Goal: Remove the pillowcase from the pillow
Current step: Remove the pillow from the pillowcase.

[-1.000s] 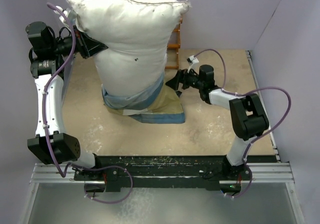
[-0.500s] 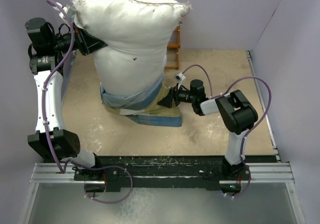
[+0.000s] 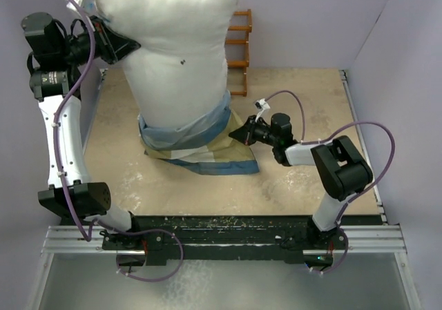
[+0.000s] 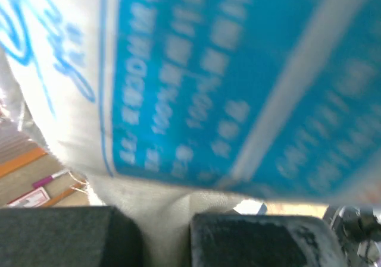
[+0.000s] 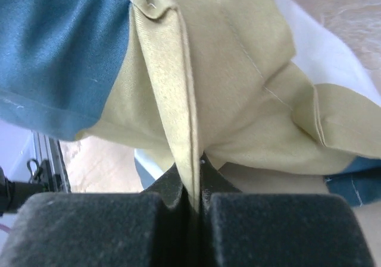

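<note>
Three views, each with its own detail. From above only: big plump plain white stuffed pillow [image 3: 181, 54] held upright over the beige table [image 3: 304, 172], top out of frame, lower end inside the soft tan, cream and blue fabric pillowcase [image 3: 200, 155]. Bunched low around the pillow's base, spread on the table toward the near side. Clamped on the pillow's upper left side: left gripper [image 3: 128, 47] (white cloth pinched between the pads in the left wrist view, below a blurred blue printed label [image 4: 238, 82]). At the pillowcase's right edge: right gripper [image 3: 237, 135]. From the right wrist only: pads closed tight on a standing tan fold of the pillowcase, blue panel to the left, seams and creases plain.
</note>
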Controlling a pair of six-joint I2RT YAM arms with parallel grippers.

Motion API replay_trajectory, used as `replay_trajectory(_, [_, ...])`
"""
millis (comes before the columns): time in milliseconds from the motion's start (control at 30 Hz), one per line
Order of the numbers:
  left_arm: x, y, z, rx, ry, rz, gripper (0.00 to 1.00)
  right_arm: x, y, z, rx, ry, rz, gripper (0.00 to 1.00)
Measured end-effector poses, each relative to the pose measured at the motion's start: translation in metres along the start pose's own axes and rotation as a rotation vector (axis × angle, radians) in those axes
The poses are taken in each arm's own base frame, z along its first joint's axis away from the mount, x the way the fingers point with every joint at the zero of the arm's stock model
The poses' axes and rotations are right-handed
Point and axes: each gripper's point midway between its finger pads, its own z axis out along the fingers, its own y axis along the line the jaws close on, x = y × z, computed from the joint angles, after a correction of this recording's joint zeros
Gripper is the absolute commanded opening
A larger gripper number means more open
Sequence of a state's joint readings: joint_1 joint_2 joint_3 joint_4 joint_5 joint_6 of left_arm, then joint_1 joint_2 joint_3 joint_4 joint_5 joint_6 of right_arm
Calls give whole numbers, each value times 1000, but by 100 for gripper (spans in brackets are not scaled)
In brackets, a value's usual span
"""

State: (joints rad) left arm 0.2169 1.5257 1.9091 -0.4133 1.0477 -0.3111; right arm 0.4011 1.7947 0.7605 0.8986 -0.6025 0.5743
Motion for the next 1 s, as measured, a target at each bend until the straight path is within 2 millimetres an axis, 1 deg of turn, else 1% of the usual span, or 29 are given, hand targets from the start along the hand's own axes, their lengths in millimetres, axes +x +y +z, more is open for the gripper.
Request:
replay_trajectory(100, [-26, 2, -6, -57, -43, 23, 0, -8, -1, -12, 57, -57, 41, 0])
replay_trajectory(200, [-56, 8, -17, -119, -100, 32, 0, -13, -3, -17, 93, -109, 87, 0])
replay_trajectory(300, [-75, 16, -31, -198, -150, 37, 0, -12, -8, -23, 134, -160, 137, 0])
replay_trajectory(400, [-88, 19, -40, -248, -188, 52, 0, -1, -16, -28, 179, -174, 190, 0])
replay_trajectory(500, [-92, 21, -41, -271, -205, 41, 0, 4, -16, -35, 210, -193, 216, 0])
replay_trajectory(567, [-95, 25, -43, -301, -222, 27, 0, 0, -15, -41, 231, -218, 219, 0])
replay_trajectory(633, [-99, 32, -45, -341, -247, 16, 0, -9, -15, -46, 258, -253, 219, 0])
replay_trajectory(700, [-105, 39, -48, -389, -282, 7, 0, -18, -13, -52, 280, -289, 217, 0])
replay_trajectory(800, [-117, 46, -54, -449, -336, 0, 0, -26, -12, -58, 318, -332, 222, 0])
replay_trajectory(867, [-130, 44, -59, -476, -375, 7, 0, -21, -4, -55, 328, -334, 225, 0])
replay_trajectory(1000, [-161, 29, -70, -498, -463, 67, 0, -5, 11, -44, 338, -310, 253, 0])
